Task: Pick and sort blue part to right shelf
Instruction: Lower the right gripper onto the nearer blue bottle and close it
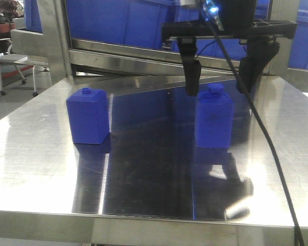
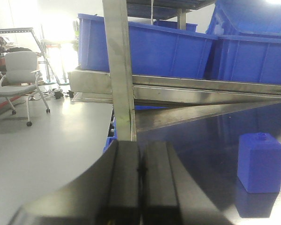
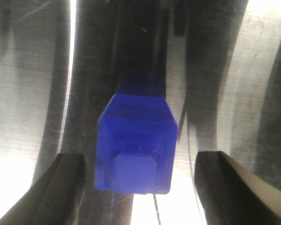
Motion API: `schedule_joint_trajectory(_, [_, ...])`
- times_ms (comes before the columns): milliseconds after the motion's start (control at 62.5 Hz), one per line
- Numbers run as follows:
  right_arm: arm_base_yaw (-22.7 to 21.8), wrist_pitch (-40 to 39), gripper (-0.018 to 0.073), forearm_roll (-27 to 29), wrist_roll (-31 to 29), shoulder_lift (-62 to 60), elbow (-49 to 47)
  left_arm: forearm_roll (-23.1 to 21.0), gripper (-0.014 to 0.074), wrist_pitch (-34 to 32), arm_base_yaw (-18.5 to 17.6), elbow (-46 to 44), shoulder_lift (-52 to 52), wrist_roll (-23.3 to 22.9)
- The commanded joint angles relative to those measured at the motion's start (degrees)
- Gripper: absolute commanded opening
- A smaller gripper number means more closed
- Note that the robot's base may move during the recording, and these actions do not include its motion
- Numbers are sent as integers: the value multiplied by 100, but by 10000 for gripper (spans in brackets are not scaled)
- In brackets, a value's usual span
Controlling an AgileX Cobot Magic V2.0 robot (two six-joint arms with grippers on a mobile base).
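Two blue bottle-shaped parts stand upright on the steel table. The left part (image 1: pixel 88 116) also shows in the left wrist view (image 2: pixel 261 162). The right part (image 1: pixel 213 120) stands directly below my right gripper (image 1: pixel 219 84), whose jaws are open and straddle its cap from above without touching. In the right wrist view the part (image 3: pixel 136 147) sits between the two fingers (image 3: pixel 61 187), closer to the left one. My left gripper (image 2: pixel 140 171) is shut and empty, apart from the left part, at the table's left edge.
A steel shelf frame (image 1: pixel 56 46) with blue bins (image 1: pixel 118 20) stands behind the table (image 1: pixel 143 174). A vertical steel post (image 2: pixel 119 65) rises just ahead of the left gripper. A cable (image 1: pixel 267 138) hangs from the right arm. An office chair (image 2: pixel 18 79) stands far left.
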Motion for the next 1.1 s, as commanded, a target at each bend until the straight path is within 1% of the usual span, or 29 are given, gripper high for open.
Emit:
schedule_joint_trajectory(0, [-7,-28,562,-119,92,-221,-200,2,134,-455,3,124,-128,-41])
schedule_joint_trajectory(304, [-7,-208,562,-124,111,116,-200,2,134,-455,3,124,-128,-41])
schedule_joint_trajectory(496, [-7,-265,557,-124,290,242,-193,2,134,-455,3,124,-128,-41])
schedule_joint_trajectory(544, [-7,-265,535,-124,290,249,-193,2,134,-455,3,124,-128,-41])
schedule_joint_trajectory(592, [-7,-265,494,-124,290,249,-193,2,134,-455,3,124,-128,-41])
schedule_joint_trajectory(656, [-7,-269,400,-124,290,249,-193,2,134,-455,3,124,-128,-41])
schedule_joint_trajectory(736, [-7,-304,319,-124,303,249,-193,2,134,-455,3,124,-128,-41])
schedule_joint_trajectory(768, [-7,-304,308,-124,303,249,-193,2,134,-455,3,124,-128,-41])
schedule_joint_trajectory(976, [-7,-304,312,-139,298,104,-193,2,134,-455,3,124,-128,-41])
schedule_joint_trajectory(1089, [-7,-310,312,-314,209,-144,-176,2,134,-455,3,124,-128,-41])
